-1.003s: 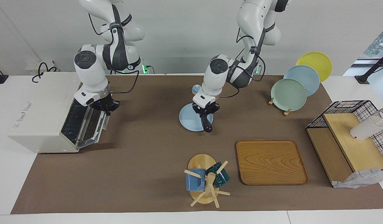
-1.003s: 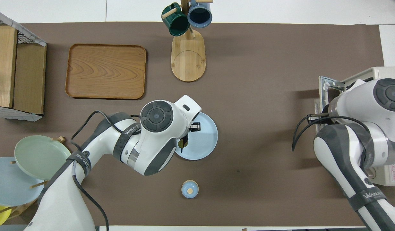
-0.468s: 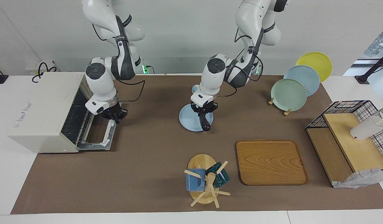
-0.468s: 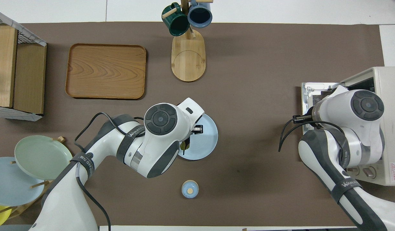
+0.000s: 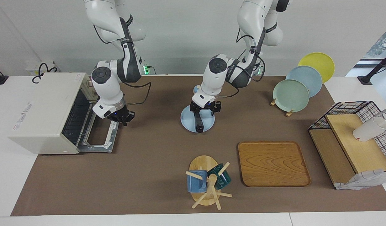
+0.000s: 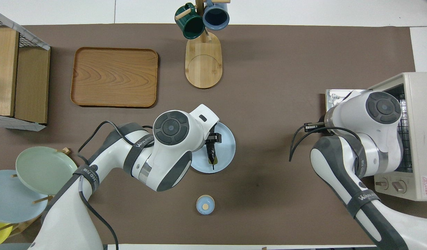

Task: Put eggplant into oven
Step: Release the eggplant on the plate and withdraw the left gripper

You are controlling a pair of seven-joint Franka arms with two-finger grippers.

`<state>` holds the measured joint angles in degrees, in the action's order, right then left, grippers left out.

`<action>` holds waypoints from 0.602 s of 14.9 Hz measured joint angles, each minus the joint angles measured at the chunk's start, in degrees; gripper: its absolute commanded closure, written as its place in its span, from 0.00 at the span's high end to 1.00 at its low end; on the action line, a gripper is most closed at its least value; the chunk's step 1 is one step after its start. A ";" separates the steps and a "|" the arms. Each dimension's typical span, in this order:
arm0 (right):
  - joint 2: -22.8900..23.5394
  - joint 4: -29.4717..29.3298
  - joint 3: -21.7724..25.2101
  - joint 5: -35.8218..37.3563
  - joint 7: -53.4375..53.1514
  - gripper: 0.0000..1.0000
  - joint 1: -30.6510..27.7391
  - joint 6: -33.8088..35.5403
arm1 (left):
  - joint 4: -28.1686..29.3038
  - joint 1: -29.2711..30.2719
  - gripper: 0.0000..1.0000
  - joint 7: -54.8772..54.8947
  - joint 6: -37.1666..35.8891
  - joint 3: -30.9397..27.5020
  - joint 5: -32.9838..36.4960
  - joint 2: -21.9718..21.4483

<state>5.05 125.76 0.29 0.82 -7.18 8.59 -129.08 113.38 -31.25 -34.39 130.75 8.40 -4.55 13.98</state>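
A small blue lid (image 5: 197, 89) sits closest to the robots. Next comes the blue plate (image 5: 208, 121) in the middle of the bench (image 5: 149, 157). The left gripper (image 5: 205, 108) hangs over this plate. Its jaws are open around the eggplant (image 5: 198, 123). The eggplant is between the jaws over the plate, and I cannot tell if its tip touches the plate.

The oven (image 5: 42, 113) stands at the right arm's end of the bench. Its door (image 5: 100, 136) lies open and flat. The right gripper (image 5: 120, 116) is just over the door's edge. I cannot tell how its jaws stand.

Farther out sit a wooden tray (image 5: 272, 163) and a mug stand (image 5: 207, 185) with two mugs.
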 measured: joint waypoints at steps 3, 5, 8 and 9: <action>0.01 -3.33 -0.11 -0.22 -7.14 0.39 7.59 3.54 | -2.99 5.53 1.00 3.07 -3.18 -0.66 0.00 -0.75; 0.02 -5.58 -0.36 -0.27 -11.36 0.36 13.08 6.09 | -7.89 11.66 1.00 10.81 -10.20 -0.88 0.01 -1.26; 0.93 -11.84 -0.54 -0.34 -19.72 0.34 21.31 9.87 | -15.88 20.82 1.00 21.90 -20.40 -1.07 0.00 -1.80; 1.78 -14.15 -0.57 -0.37 -22.85 0.34 23.75 10.22 | -17.62 23.03 1.00 24.07 -22.34 -1.08 0.01 -1.87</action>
<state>6.84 111.60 -0.28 0.46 -30.03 32.34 -118.86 95.76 -8.22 -10.32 108.41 7.32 -4.54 12.10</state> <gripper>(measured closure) 0.656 0.000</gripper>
